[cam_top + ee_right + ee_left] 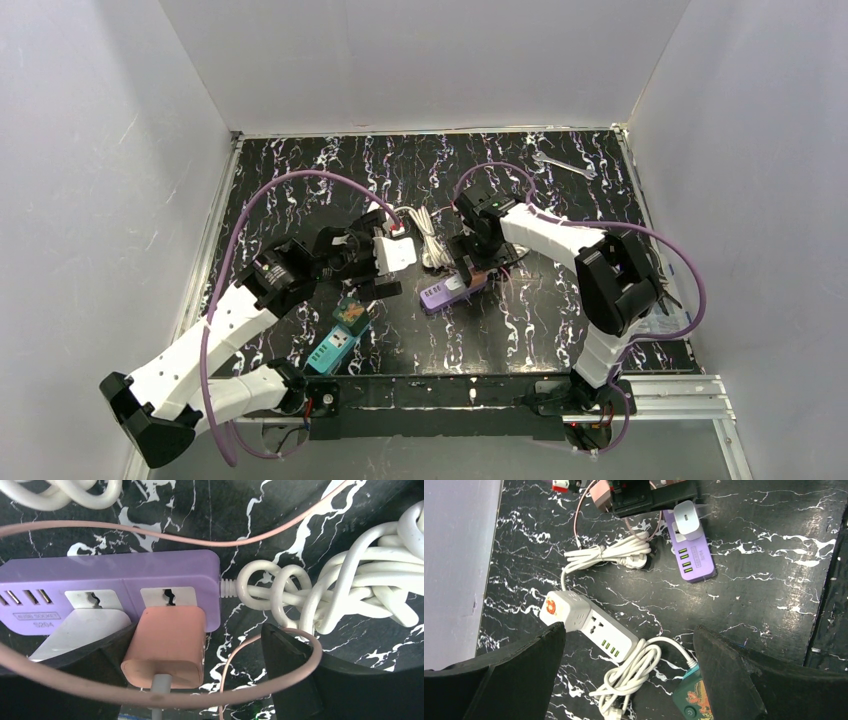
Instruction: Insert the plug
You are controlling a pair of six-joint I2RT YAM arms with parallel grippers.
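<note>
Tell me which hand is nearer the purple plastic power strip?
Right. The right gripper hovers over the purple strip; the left gripper is apart, over a white power strip.

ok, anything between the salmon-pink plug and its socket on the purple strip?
Nothing visible. The salmon-pink square plug already sits against the purple plastic power strip, beside a white adapter. The thin pink cable loops round the plug's back end, not between them. Prongs are hidden.

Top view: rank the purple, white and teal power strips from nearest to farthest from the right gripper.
1. purple power strip, right at the right gripper.
2. white power strip, further left, mid-table.
3. teal power strip, far left, toward the near edge.
</note>
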